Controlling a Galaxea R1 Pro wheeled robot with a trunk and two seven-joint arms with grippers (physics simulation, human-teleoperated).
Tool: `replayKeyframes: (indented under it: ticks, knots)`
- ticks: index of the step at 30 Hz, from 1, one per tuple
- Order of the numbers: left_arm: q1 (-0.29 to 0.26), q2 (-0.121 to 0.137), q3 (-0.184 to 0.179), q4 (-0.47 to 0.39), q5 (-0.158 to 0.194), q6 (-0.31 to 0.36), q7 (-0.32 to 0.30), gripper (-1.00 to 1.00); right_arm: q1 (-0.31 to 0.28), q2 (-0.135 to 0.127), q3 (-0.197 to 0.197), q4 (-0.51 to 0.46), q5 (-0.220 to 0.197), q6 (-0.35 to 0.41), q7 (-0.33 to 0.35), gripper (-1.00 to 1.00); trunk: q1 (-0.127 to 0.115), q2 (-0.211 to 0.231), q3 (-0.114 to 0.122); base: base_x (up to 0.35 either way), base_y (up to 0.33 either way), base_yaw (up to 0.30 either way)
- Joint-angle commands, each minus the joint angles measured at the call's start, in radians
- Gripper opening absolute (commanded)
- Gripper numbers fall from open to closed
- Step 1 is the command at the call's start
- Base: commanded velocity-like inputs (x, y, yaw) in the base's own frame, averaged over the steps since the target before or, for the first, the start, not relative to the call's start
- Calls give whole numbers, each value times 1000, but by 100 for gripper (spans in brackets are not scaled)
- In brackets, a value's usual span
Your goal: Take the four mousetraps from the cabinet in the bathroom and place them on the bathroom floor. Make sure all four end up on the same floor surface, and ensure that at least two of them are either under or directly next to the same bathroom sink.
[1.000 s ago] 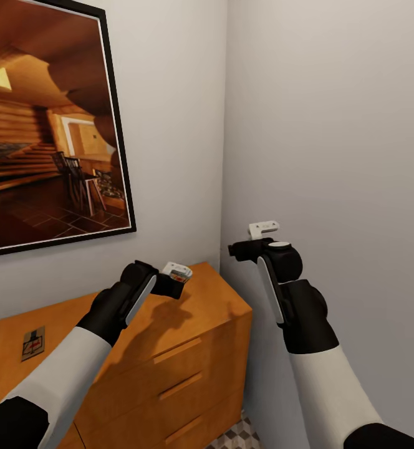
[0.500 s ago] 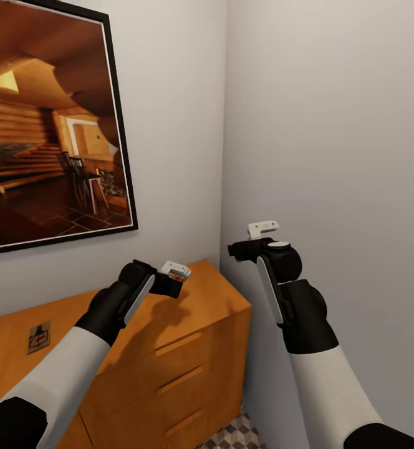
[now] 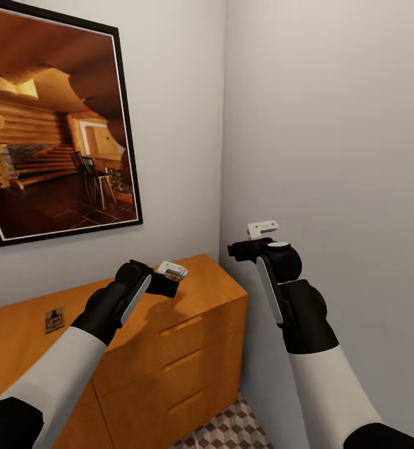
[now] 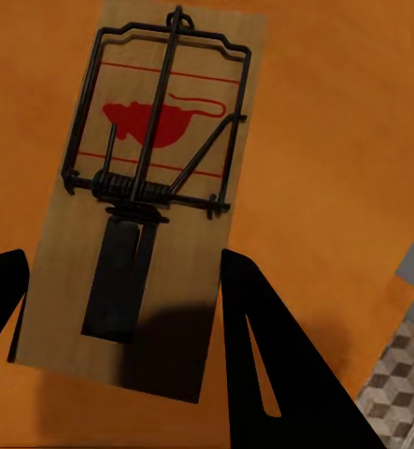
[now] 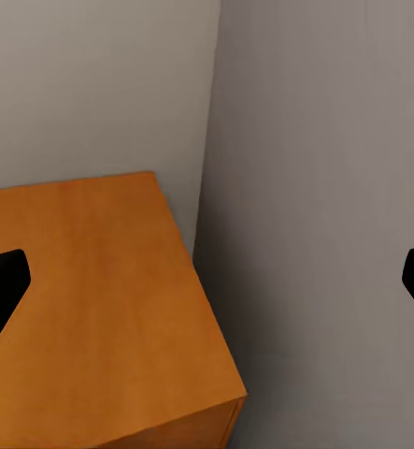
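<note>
My left gripper (image 3: 167, 282) hovers over the right end of the orange-brown cabinet (image 3: 188, 349). In the left wrist view it (image 4: 122, 260) is shut on a mousetrap (image 4: 146, 187), a pale wooden slab with a black wire spring and a red mouse print, gripped by its long edges. Another mousetrap (image 3: 54, 320) lies flat on the cabinet top further left. My right gripper (image 3: 241, 249) is raised beside the cabinet's right end, near the corner wall. It (image 5: 207, 271) is open and empty. The bathroom sink is out of view.
A large framed picture (image 3: 57, 137) hangs on the wall above the cabinet. Grey walls meet in a corner right of the cabinet (image 5: 94, 309). Cube-patterned bathroom floor (image 3: 232, 427) shows below the drawers, and past the cabinet edge (image 4: 403, 374).
The head camera has moved back, so the picture, cabinet and lying mousetrap look smaller in the frame. Both arms keep their pose; the left gripper still holds its mousetrap.
</note>
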Motion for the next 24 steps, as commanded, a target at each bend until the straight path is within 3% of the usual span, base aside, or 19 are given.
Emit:
replayKeyframes:
  ticks: [1,8,12,18,24]
  knots:
    - [-1,3,-3,-1,7,4,6,-100,-1,0,1,-1,7,5,2,100,0,-1,-1,-14,0,0]
    - [-1,28,-1,-4,6,4,9,-100,-1,0,0,-1,7,5,-1,100,0,-1,-1,-5,0,0]
    - [-1,42,23,-7,6,4,9,-100,-1,0,-2,1,7,5,-1,100,0,-1,-1,-1,0,42]
    - [-1,47,87,-7,5,4,11,-100,0,0,-2,3,7,5,-1,100,0,-1,-1,0,0,217]
    - [-1,51,100,-8,5,4,12,-100,0,0,-1,3,7,5,-2,100,0,-1,-1,0,0,266]
